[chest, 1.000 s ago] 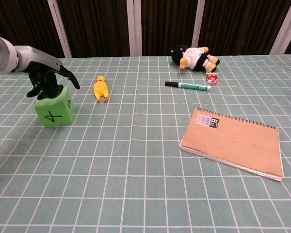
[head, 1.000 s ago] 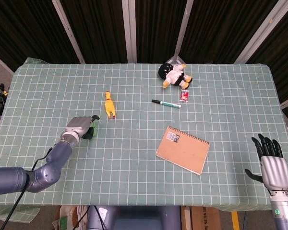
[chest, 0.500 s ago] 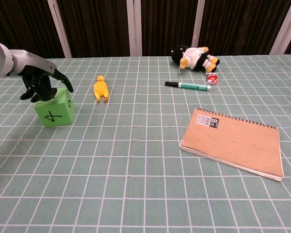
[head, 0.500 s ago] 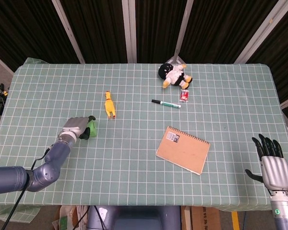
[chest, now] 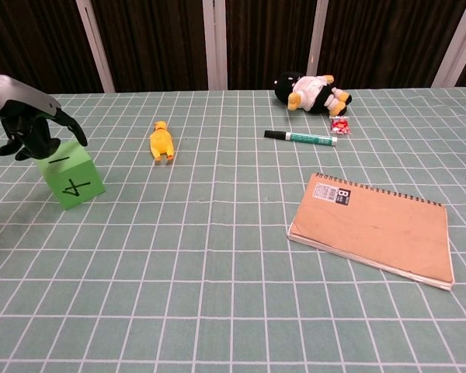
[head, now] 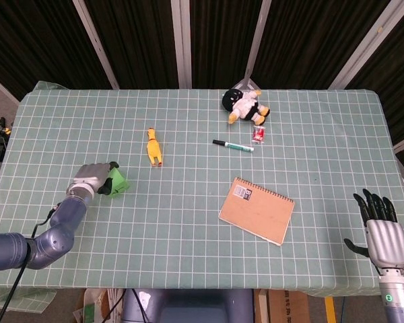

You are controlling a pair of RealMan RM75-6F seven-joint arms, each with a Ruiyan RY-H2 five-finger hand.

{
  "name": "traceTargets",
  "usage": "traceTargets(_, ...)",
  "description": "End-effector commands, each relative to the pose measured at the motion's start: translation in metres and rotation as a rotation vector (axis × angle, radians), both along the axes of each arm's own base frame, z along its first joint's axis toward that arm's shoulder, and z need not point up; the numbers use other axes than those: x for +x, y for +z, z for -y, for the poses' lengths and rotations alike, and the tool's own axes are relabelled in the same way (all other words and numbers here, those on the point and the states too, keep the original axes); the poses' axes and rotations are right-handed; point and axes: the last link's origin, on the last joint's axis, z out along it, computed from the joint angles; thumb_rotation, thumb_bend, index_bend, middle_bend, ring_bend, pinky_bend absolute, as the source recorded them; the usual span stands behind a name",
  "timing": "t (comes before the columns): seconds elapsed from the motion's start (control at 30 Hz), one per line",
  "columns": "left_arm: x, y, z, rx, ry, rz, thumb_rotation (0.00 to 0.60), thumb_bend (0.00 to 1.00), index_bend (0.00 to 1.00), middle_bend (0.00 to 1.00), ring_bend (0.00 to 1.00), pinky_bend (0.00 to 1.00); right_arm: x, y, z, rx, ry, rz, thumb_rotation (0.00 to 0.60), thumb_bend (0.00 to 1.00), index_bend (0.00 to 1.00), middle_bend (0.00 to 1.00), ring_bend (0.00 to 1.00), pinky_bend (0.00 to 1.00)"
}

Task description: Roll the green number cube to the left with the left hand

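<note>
On the green gridded surface [chest: 233, 233], well left of the notebook [chest: 373, 229], the left hand [chest: 31, 128] rests curled over the upper left of the green number cube [chest: 70, 180], which sits flat but turned at an angle near the left side, beside the rubber chicken [chest: 161, 141]. The roll likely calls for pulling steadily leftward from the top edge, not pressing downward. At lower right, the right hand [head: 379, 225] hangs spread and empty.
</note>
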Motion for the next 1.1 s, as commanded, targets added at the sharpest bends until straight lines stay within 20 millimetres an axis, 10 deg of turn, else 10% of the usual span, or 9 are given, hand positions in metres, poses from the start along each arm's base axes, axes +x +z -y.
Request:
traceTargets(0.03, -0.005, 0.005, 0.0, 0.003, 0.011, -0.001, 0.6, 0.94, 0.16, 0.84, 0.68, 0.72, 0.0, 0.0, 0.0, 0.001, 0.001, -0.001, 0.6, 0.15, 0.1, 0.01, 0.0, 0.05)
traceTargets(1.1, -0.045, 0.029, 0.016, -0.057, 0.051, -0.105, 0.6, 0.94, 0.16, 0.84, 0.68, 0.72, 0.001, -0.001, -0.001, 0.001, -0.006, -0.003, 0.6, 0.15, 0.1, 0.01, 0.0, 0.05)
